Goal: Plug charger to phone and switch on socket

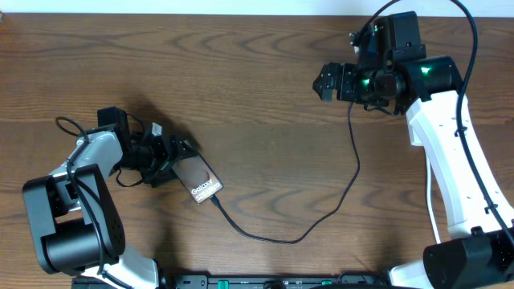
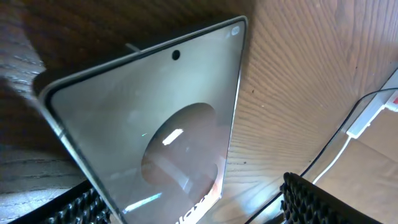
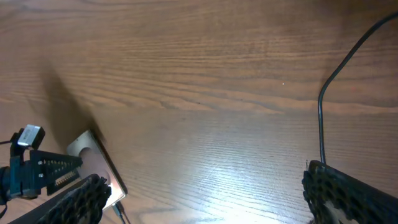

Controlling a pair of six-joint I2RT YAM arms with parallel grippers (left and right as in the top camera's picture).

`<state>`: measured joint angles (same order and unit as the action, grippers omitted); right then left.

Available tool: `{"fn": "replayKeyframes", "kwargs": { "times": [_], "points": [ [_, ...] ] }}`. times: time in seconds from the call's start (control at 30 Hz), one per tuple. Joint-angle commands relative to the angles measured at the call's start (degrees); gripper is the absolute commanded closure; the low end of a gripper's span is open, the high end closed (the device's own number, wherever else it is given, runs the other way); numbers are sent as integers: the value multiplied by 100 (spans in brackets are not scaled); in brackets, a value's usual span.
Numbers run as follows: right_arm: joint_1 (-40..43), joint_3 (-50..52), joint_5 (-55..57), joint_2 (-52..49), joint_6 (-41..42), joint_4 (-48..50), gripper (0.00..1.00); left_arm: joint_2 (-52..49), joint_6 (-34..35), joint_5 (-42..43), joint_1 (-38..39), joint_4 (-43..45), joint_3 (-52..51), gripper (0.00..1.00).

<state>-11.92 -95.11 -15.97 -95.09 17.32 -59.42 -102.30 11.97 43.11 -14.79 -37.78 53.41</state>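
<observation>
Phone (image 1: 201,181): is lying flat on the table (image 1: 241,80) by the left arm, with its lettered end pointing away from that arm. It has glossy glass, a thin metal rim and rounded corners, so it is likely sliding easily.
Left gripper (image 2: 193,190): jaws are standing spread, with one ribbed black pad on either side of the phone and neither visibly pressing it. A crooked retreat risks catching the rim and dragging the phone.
Charger (image 1: 273,240): thin, limp black cable is meeting the phone's lettered end. It looks seated, though the tip is too small to confirm. It is then looping across the table toward the right arm, and any tug on this slack could pull the plug out.
Table: matte brown wood with fine grain.
Right gripper (image 3: 199,186): is hovering further back with its jaws spread wide, pinching nothing. Sweeping low, it could snag the cable running just beside it.
Socket (image 2: 390,99): white plastic strip with red markings is showing only at the edge of the left wrist view, well apart from the phone. Being light, it may skid under a push instead of switching.
</observation>
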Motion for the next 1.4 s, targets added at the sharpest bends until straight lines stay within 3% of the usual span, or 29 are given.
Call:
{"fn": "replayKeyframes", "kwargs": {
  "times": [0.0,0.6,0.83,1.03,1.37],
  "points": [
    [-17,-57,46,125,-68,-24,1,-219,111,-957,-13,-101,-192,14],
    [-11,-57,278,125,-70,-109,1,221,319,-1078,-39,-809,98,14],
    [85,-59,876,136,-87,-109,1,1886,317,-1078,-39,-817,210,13],
    [516,-251,1193,236,-229,-184,1,3434,315,-1078,-39,-540,210,4],
    [1740,-1639,2177,337,-289,-625,1,4883,315,-1078,-39,-459,210,1]
  ]
}}
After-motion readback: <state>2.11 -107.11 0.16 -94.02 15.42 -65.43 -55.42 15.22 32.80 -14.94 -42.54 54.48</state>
